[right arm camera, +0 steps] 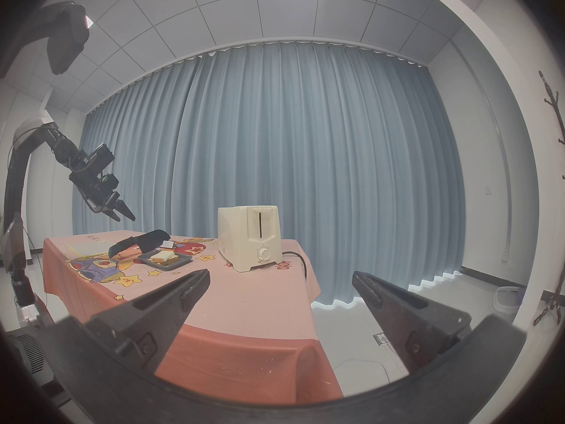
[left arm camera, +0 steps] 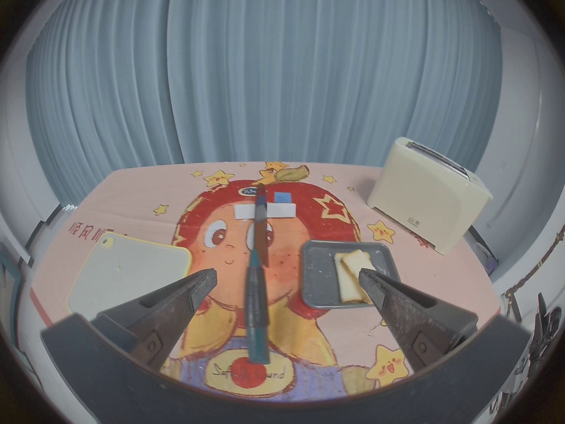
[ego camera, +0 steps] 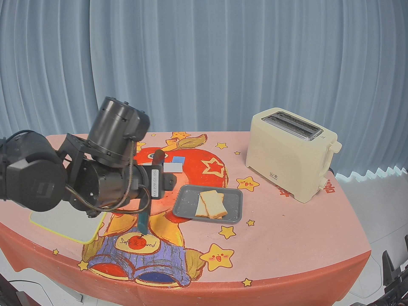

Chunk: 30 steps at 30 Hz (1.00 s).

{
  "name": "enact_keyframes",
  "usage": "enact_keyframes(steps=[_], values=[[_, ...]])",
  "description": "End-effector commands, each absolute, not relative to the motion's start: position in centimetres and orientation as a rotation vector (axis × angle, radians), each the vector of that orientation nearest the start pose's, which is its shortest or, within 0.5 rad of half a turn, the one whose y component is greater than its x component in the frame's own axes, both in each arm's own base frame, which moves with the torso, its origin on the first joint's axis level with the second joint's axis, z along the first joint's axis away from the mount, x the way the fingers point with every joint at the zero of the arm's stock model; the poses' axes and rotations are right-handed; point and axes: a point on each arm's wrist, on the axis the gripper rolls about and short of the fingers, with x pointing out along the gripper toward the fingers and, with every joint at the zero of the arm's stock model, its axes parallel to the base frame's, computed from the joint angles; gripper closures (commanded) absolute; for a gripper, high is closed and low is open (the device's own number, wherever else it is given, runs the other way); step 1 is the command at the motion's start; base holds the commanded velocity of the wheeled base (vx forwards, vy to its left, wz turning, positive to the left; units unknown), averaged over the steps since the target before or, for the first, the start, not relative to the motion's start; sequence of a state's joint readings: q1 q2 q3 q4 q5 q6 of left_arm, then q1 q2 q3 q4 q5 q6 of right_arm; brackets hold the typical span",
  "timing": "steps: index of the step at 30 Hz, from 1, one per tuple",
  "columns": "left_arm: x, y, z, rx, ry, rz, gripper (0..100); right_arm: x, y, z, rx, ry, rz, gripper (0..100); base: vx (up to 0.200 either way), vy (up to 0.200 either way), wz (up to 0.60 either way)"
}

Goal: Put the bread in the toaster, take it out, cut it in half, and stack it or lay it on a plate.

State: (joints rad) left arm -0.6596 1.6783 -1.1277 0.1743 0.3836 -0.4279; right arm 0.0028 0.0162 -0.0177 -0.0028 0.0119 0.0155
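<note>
Pale bread halves (ego camera: 211,204) lie overlapped on the grey tray (ego camera: 187,200), toaster (ego camera: 291,151) at two o'clock, knife (left arm camera: 257,272) at nine o'clock beneath the wide-spread left gripper (left arm camera: 287,275), right gripper (right arm camera: 281,277) also wide: plating looks done, leaving only a clear retreat.

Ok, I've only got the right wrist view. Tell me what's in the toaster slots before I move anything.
Observer: From the head view, nothing sticks out of the two slots of the toaster.
Operator: Now count the bread.
Observer: Two pieces, overlapping, on the grey tray.
Operator: Find me something to cut with.
Observer: A knife lies between the cutting board and the tray, its blade across a white block, with the open left claw above it.
</note>
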Motion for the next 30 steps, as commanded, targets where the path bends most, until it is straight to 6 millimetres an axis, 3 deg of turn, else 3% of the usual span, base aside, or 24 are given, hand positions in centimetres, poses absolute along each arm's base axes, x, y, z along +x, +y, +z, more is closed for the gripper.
enact_keyframes(steps=[1, 14, 22, 30], values=[[23.7, -14.8, 21.7, -0.080, 0.629, -0.071, 0, -2.3, 0.0, 7.6, 0.015, -0.003, 0.015, 0, 0.000, 0.000, 0.00], [23.1, -8.2, 21.4, -0.079, 0.447, 0.029, 0, -2.3, 0.0, 7.6, 0.015, -0.003, 0.015, 0, 0.000, 0.000, 0.00], [23.4, -3.1, 19.1, -0.009, 0.284, 0.095, 0, -2.3, 0.0, 7.6, 0.015, -0.003, 0.015, 0, 0.000, 0.000, 0.00], [22.2, -1.1, 20.5, -0.020, 0.186, 0.099, 0, -2.3, 0.0, 7.6, 0.015, -0.003, 0.015, 0, 0.000, 0.000, 0.00]])
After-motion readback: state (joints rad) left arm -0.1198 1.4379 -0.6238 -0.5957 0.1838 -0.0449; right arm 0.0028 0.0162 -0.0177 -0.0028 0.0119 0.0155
